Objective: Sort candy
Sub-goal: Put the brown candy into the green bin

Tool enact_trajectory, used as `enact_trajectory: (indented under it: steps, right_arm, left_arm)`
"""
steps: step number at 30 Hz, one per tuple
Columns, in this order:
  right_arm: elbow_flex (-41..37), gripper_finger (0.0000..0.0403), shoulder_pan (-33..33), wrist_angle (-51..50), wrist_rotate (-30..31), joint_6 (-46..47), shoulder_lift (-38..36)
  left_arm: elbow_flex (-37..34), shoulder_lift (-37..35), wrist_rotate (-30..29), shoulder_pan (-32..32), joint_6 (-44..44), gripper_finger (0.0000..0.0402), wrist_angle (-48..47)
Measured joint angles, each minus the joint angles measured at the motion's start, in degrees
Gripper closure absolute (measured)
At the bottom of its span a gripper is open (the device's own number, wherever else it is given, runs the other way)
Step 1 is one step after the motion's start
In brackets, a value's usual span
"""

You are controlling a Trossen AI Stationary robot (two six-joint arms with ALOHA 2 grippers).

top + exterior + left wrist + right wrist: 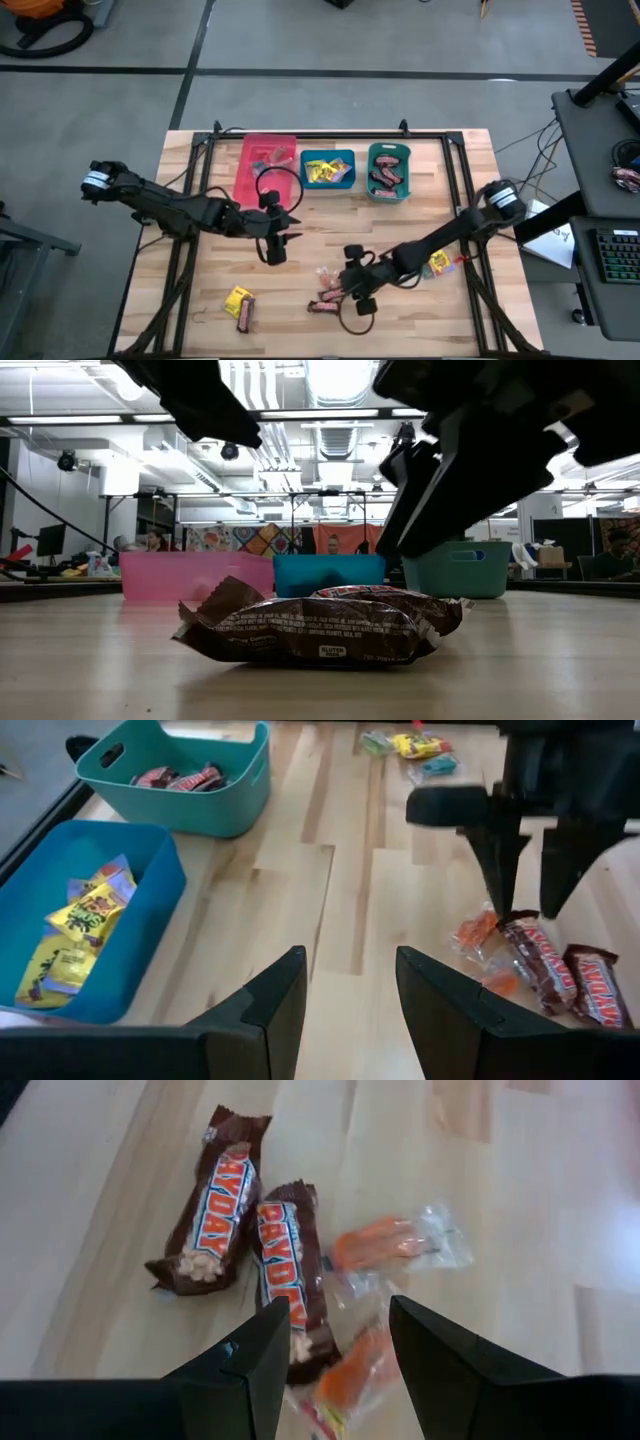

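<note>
Wooden table (pixel 200 170) with bins (pixel 328 170), scattered candy (pixel 239 301)

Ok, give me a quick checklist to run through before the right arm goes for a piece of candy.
1. Right gripper fingers open, nothing held: ok.
2. Right gripper over the loose pile of brown bars and orange clear-wrapped pieces: ok.
3. One piece singled out between the fingers: not ok, a bar and an orange piece both lie there.
4. Left gripper open, empty, apart from the right arm: ok.
5. Teal bin already holding brown bars has room: ok.
6. Pieces touching or overlapping: not ok, wrappers overlap.
</note>
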Motion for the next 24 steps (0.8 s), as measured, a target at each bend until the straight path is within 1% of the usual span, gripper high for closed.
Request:
enact_trajectory:
  steps: [7, 11, 17, 20, 24]
  right_arm:
    - [3.09, 0.0236, -0.02, 0.14, -3.88, 0.55, 4.11]
    - [3.75, 0.0236, -0.02, 0.13, -4.08, 0.59, 5.81]
    - [2.73, 0.0238, -0.85, 0.05, -4.11, 1.67, 6.55]
    - [2.35, 0.0251, -1.01, 0.19, -4.04, 1.61, 6.55]
    - [2.33, 0.0287, -1.05, 0.23, -4.38, 1.42, 6.53]
  left_arm:
    - [0.00, 0.02, 0.00, -0.27, -0.46, 0.0262, 0.45]
    - [0.00, 0.02, 0.00, -0.37, -0.46, 0.0262, 1.13]
    - [-0.02, 0.02, -0.01, -0.69, -0.46, 0.0262, 2.71]
    - [-0.02, 0.02, -0.02, -0.76, -0.46, 0.0262, 3.29]
    - [-0.02, 0.02, -0.02, -0.76, -0.46, 0.0262, 3.44]
